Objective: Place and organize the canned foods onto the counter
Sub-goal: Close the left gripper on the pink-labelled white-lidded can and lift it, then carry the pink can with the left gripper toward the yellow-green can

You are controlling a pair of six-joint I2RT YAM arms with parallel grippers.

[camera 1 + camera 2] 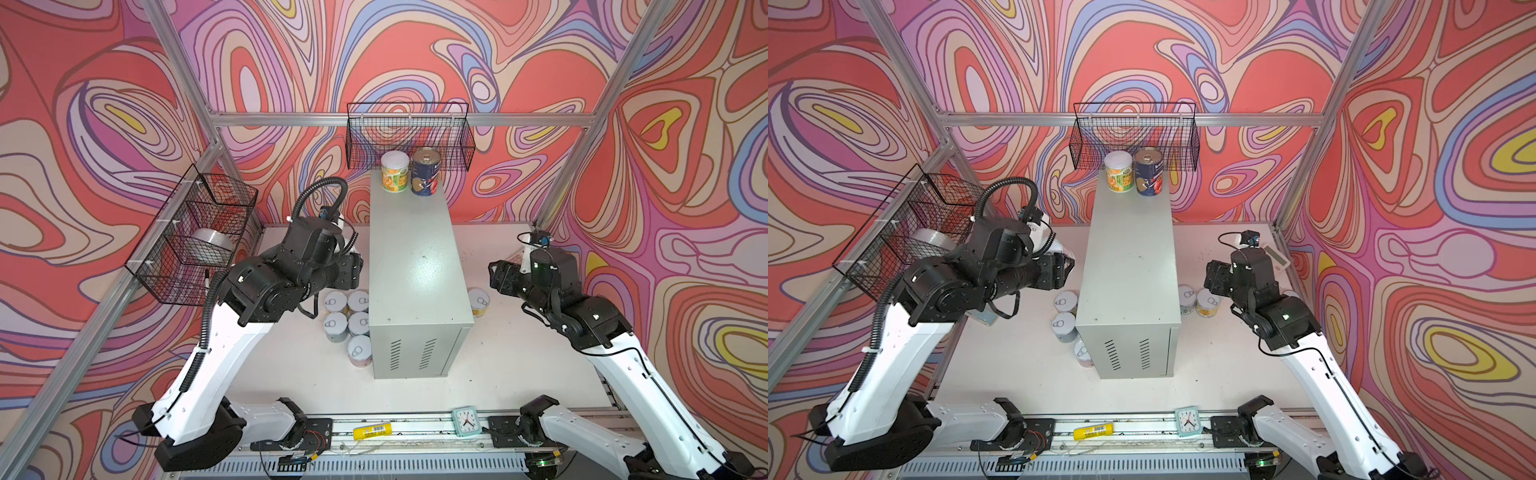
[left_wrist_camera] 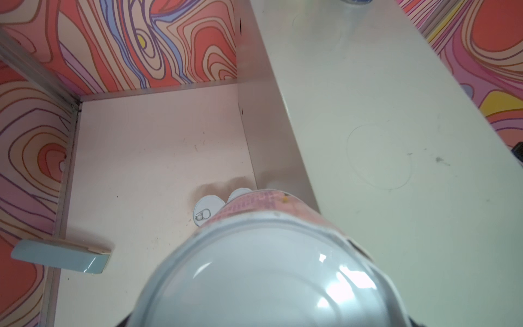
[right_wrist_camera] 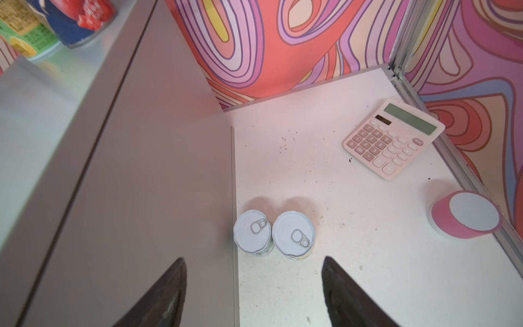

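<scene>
Your left claw [image 1: 1068, 266] is clamped on a pink can [image 2: 263, 269]. In the left wrist view that can fills the foreground and hides the fingers. It sits right beside the long left edge of the counter [image 2: 396, 127]; whether it overhangs that edge you cannot tell. Ahead of it the counter top runs bare up to the far end. There a white-lidded can [image 1: 394, 171] and a navy can [image 1: 425, 173] stand upright side by side, close to the back edge. Down on the table [image 1: 291, 374], five cans [image 1: 336, 326] crowd against the counter's left face. Past them the table lies open back to the wall corner, with a pale blue block [image 2: 59, 256] near the side rail.

Your right claw [image 3: 253, 262] is spread wide with nothing in it. Of its fingers [image 3: 164, 294], one shows against the counter's right face and the other against the table. Just ahead, two cans [image 3: 293, 235] stand upright and touching, the inner one tight to the counter's bottom edge. To their right there is open table, then a pink calculator [image 3: 393, 138] and a pink drum with a white mesh top [image 3: 467, 216], both near the side rail.
</scene>
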